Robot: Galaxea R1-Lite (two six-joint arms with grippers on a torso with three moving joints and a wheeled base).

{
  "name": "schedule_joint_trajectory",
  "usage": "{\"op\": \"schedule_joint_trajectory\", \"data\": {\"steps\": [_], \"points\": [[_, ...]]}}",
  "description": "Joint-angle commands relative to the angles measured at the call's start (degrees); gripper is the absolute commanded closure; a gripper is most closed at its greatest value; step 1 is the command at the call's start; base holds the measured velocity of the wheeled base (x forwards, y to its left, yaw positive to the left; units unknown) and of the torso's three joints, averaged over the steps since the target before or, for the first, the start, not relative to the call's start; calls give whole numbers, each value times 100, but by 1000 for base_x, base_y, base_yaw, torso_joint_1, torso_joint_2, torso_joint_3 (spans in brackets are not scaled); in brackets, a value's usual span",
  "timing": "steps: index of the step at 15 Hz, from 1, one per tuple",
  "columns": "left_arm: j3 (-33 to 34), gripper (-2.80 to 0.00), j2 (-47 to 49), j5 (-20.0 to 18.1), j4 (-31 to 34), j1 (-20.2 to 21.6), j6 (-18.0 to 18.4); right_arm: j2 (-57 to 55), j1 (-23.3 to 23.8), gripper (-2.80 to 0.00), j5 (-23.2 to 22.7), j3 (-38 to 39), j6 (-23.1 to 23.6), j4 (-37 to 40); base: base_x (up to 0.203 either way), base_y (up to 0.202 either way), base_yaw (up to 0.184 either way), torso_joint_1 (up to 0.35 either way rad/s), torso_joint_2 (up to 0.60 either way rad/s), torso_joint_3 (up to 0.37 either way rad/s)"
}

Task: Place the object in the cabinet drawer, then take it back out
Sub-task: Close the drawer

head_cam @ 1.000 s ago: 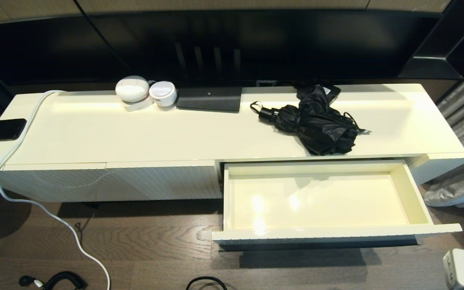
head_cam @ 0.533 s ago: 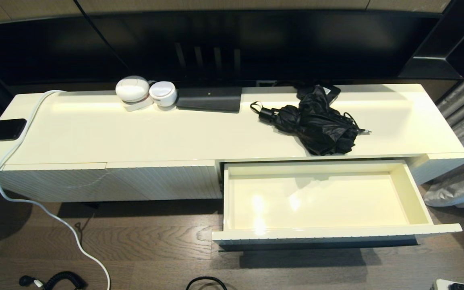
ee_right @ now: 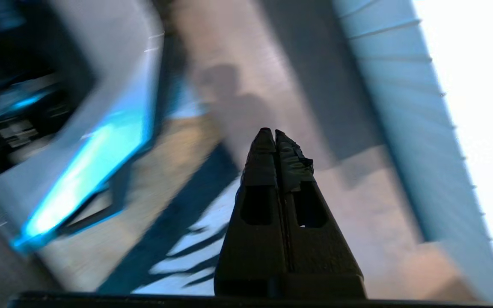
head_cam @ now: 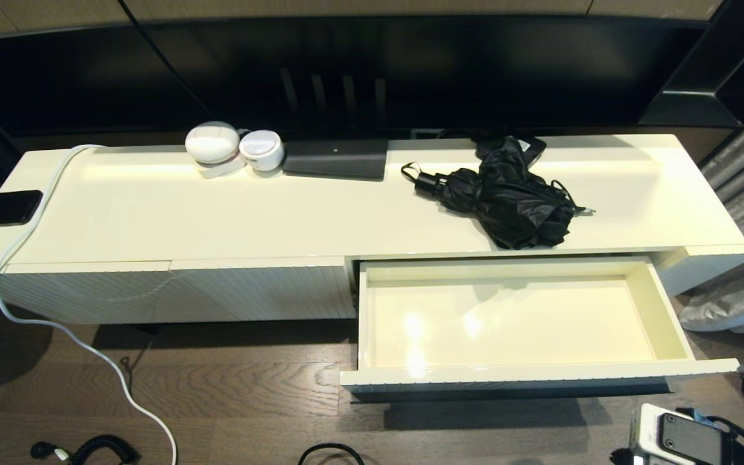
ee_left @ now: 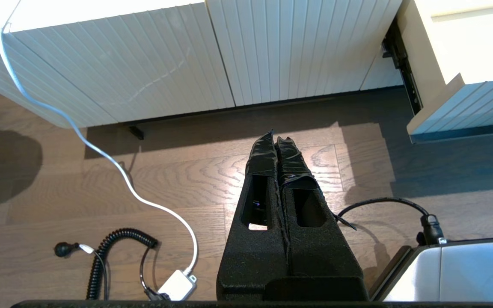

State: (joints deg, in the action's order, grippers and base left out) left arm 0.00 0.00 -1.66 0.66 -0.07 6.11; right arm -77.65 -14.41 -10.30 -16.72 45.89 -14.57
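Low white cabinet (head_cam: 217, 213) with a glossy cream top serving as the counter. At its right end the cabinet drawer (head_cam: 662, 310) stands pulled fully out, its smooth cream inside bare; its ribbed front faces the wooden floor (head_cam: 249, 394). The object, a folded black umbrella (head_cam: 507, 197), lies on the counter just behind the open drawer, near the front edge. Farther left along the back edge: a flat black box (head_cam: 335, 159), then two round white devices (head_cam: 233, 147) touching each other. A white cable (head_cam: 36, 213) runs over the left end and down to the floor. No writing is legible on any item.

Right pincer (ee_right: 274, 133): jaws pressed together, gripping nothing, low at the near right beside the drawer's ribbed front, well apart from the umbrella. Left pincer (ee_left: 276, 139): closed and empty, over the floor before the ribbed front panel (ee_left: 272, 47).
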Motion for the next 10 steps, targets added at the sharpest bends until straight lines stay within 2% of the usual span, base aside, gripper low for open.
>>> {"op": "schedule_joint_trajectory", "data": {"steps": [1, 6, 8, 10], "points": [[0, 0, 0, -1, 4, -1, 4, -251, -70, 0, 80, 46, 43, -231, 0, 0, 0, 0, 0, 0], [-5, 0, 0, -1, 4, -1, 4, -355, -114, 0, 221, 222, 458, -705, 0, 0, 0, 0, 0, 0], [0, 0, 0, -1, 4, -1, 4, -659, -114, 0, 227, 438, 516, -1298, 0, 0, 0, 0, 0, 0], [0, 0, 0, -1, 4, 1, 4, -821, -114, 0, 267, 420, 527, -1577, 0, 0, 0, 0, 0, 0]]}}
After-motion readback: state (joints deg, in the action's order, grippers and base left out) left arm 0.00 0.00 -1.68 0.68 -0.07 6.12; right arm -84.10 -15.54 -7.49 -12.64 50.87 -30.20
